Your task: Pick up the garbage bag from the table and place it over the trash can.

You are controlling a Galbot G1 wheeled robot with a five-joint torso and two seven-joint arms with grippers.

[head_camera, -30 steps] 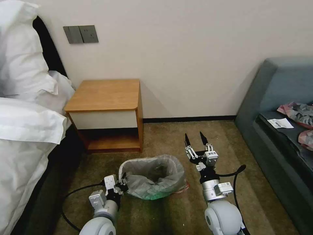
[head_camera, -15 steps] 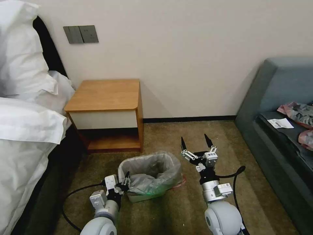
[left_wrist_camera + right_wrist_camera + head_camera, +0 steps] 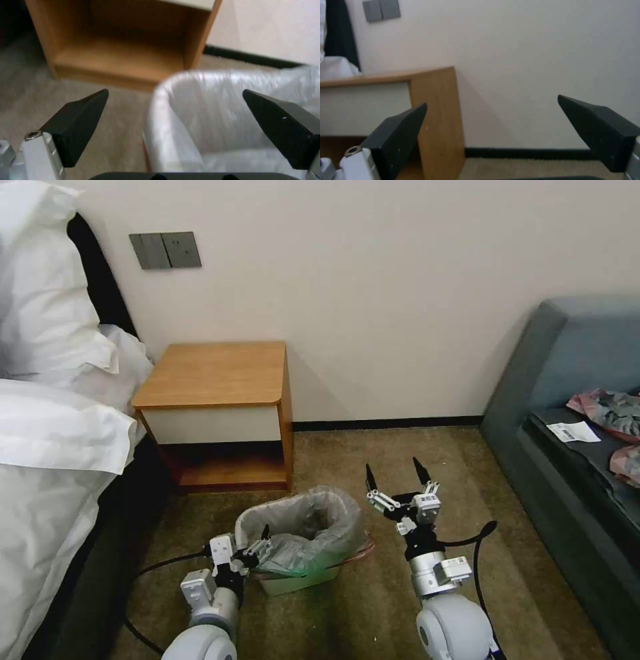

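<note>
We see garbage bag (image 3: 313, 530) draped in and over trash can (image 3: 293, 580) on carpet, in front of worktop (image 3: 213, 373); worktop top bare. Left pincer (image 3: 257, 543) at bag's near-left corner, jaws spread, film between them in left wrist view, nothing clamped. Right pincer (image 3: 393, 477) just beside bin's right side, jaws wide, holding nothing. We judge bag feather-light, limp, slippery, easy to tear; bin light, may tip or slide. Best hold: pink-red rim band, pinching folded edge.

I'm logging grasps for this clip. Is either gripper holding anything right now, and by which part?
Nothing is held. The left gripper is open at the near rim of the garbage bag; the right gripper is open beside the trash can.
</note>
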